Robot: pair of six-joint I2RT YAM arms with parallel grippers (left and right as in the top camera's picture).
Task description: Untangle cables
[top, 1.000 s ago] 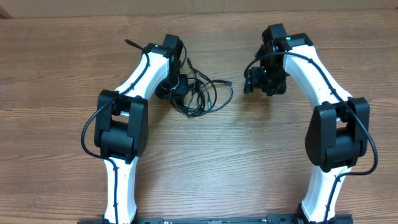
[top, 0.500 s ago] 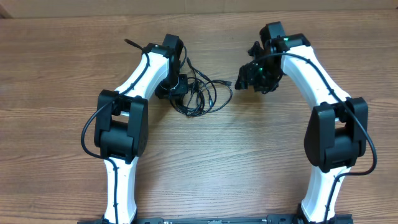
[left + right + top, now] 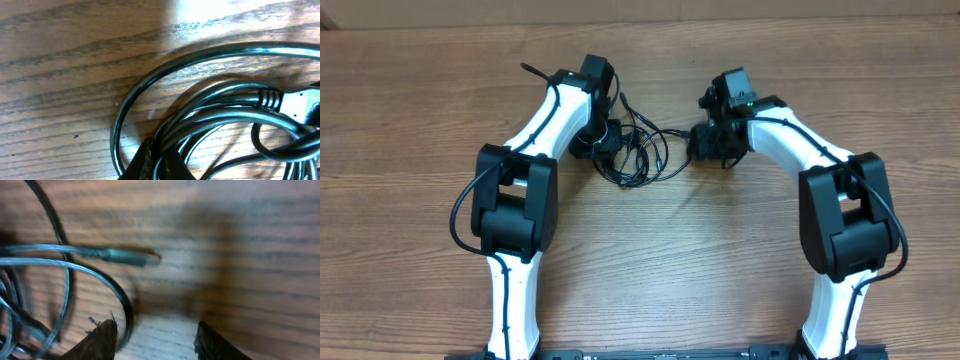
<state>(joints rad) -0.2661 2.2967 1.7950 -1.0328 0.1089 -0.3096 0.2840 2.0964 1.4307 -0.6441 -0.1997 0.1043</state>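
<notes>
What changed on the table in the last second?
The right claw swung left across the table, up to the loose plug at the edge of the cables. It is open and holds nothing. The left claw stayed where it was, shut on the cables, and the tangle has not visibly shifted.

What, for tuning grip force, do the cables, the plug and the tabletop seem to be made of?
Cables: black rubber or plastic jacket, glossy; light streaks run along the curves. Plug: moulded dark body, tip maybe metal, too blurred to say. Table: wood or wood-look laminate, low sheen; grain lines show, which one is unclear.
</notes>
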